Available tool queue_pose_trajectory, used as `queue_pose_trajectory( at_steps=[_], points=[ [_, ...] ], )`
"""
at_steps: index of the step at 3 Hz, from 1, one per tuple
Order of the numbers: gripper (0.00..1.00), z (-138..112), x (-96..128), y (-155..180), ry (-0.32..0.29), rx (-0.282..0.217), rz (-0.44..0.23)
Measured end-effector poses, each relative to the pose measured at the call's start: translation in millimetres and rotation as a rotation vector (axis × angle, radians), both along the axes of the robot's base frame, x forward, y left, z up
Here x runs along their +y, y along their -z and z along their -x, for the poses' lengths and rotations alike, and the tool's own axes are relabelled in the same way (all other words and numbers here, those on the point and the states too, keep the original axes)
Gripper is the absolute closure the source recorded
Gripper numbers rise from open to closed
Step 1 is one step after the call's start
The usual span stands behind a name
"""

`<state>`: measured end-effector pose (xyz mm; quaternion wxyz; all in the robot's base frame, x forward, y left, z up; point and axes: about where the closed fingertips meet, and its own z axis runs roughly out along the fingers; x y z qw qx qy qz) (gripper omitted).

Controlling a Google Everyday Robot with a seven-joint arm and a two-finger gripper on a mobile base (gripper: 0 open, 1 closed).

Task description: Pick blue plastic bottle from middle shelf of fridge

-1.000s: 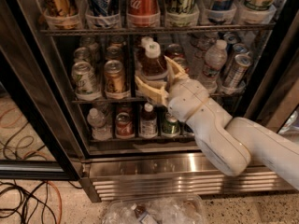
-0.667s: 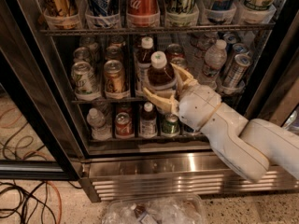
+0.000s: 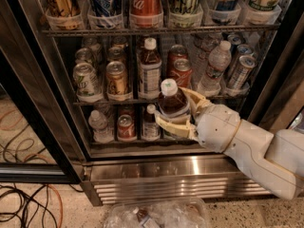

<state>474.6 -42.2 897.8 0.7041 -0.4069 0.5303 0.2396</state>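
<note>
My gripper (image 3: 175, 110) is shut on the blue plastic bottle (image 3: 172, 100), which has a white cap, dark brown drink and a pale label. Its cream fingers (image 3: 176, 126) wrap the bottle's lower body. I hold the bottle upright in front of the open fridge (image 3: 180, 174), just below and forward of the middle shelf (image 3: 95, 101). My white arm (image 3: 251, 148) comes in from the lower right. A second similar brown-drink bottle (image 3: 149, 70) still stands on the middle shelf, left of the held one.
Cans (image 3: 117, 80) and a clear water bottle (image 3: 213, 66) stand on the middle shelf. Small bottles and cans (image 3: 126, 126) fill the lower shelf. Tall cans (image 3: 145, 4) line the top shelf. Cables (image 3: 23, 208) lie on the floor at left; a crumpled plastic bag (image 3: 156, 215) lies below.
My gripper has drawn the bottle out of the middle shelf, moving right, down and toward the camera. The bottle stays in its grasp.
</note>
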Motion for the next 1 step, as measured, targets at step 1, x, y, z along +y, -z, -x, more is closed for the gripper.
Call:
queue_pose_trajectory(
  at_steps=[1],
  points=[
    [1.00, 1.6, 0.5, 1.5, -0.008, 0.006, 0.003]
  ],
)
